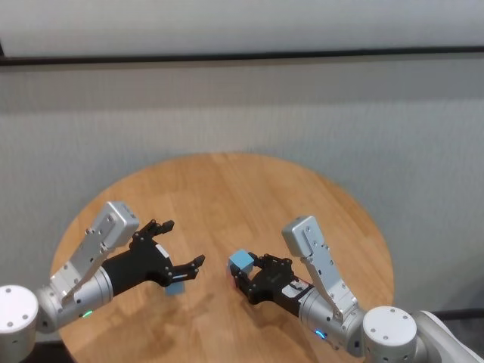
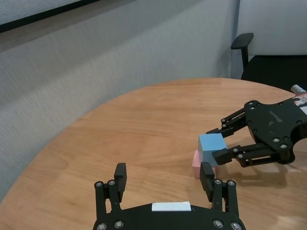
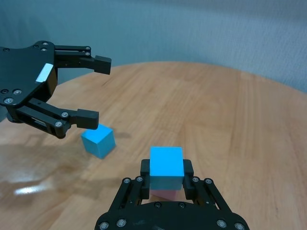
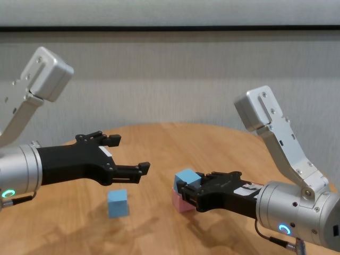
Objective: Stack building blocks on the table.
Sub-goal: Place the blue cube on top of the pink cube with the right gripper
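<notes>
Right claw clamped on blue block, directly above pink block; left claw spread wide above second blue block on desk.

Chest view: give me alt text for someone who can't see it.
The right gripper, jaws shut on a light blue block, holds it atop a pink block on the round wooden table. The left gripper hovers open above a second blue block.
</notes>
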`<state>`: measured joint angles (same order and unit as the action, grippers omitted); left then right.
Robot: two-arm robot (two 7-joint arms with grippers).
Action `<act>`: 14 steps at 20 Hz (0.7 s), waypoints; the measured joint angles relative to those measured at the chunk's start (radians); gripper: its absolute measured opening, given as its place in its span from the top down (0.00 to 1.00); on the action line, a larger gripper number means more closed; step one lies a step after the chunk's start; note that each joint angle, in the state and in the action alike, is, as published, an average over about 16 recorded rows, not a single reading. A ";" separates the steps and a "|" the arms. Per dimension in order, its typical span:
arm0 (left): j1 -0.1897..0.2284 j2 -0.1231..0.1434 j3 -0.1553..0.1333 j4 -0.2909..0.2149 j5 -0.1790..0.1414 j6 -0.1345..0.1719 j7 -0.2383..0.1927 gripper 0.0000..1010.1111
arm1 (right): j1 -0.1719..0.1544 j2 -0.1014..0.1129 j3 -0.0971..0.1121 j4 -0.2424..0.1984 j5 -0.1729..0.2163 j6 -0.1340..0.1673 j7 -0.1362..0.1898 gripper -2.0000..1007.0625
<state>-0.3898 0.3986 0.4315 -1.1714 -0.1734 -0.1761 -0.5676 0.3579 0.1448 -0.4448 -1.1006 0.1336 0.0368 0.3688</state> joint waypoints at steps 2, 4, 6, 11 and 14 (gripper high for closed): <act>0.000 0.000 0.000 0.000 0.000 0.000 0.000 0.01 | 0.000 -0.001 0.000 0.002 -0.002 -0.003 -0.002 0.63; 0.000 0.000 0.000 0.000 0.000 0.000 0.000 0.01 | 0.000 -0.002 0.000 0.004 -0.004 -0.009 -0.004 0.63; 0.000 0.000 0.000 0.000 0.000 0.000 0.000 0.01 | 0.000 -0.003 0.000 0.007 -0.005 -0.014 -0.005 0.63; 0.000 0.000 0.000 0.000 0.000 0.000 0.000 0.01 | -0.001 -0.006 0.001 0.012 -0.010 -0.026 -0.010 0.59; 0.000 0.000 0.000 0.000 0.000 0.000 0.000 0.01 | -0.001 -0.008 0.002 0.014 -0.012 -0.029 -0.013 0.54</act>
<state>-0.3898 0.3986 0.4315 -1.1714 -0.1734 -0.1761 -0.5676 0.3572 0.1367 -0.4424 -1.0865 0.1213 0.0076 0.3557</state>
